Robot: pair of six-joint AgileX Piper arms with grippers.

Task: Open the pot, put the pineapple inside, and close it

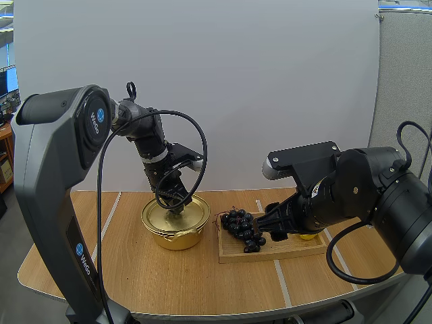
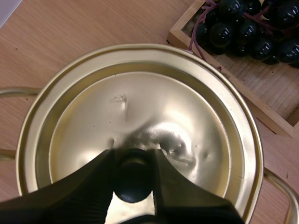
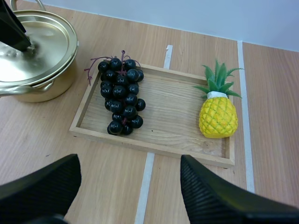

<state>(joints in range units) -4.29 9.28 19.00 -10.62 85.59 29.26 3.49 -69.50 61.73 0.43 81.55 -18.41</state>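
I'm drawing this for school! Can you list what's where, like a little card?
pot: lid on, beside tray
left end effector: pinching the lid's knob
right end effector: open, holding nothing
pineapple: on tray, end far from pot
grapes: on tray, end near pot

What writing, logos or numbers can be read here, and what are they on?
"WeGo", beside a round blue logo, high on the left arm.
"WeGo" again with the same logo, lower on that arm.
A small stamped mark on the gold lid: too blurred to read.
Nothing written on the wooden tray, grapes or pineapple.
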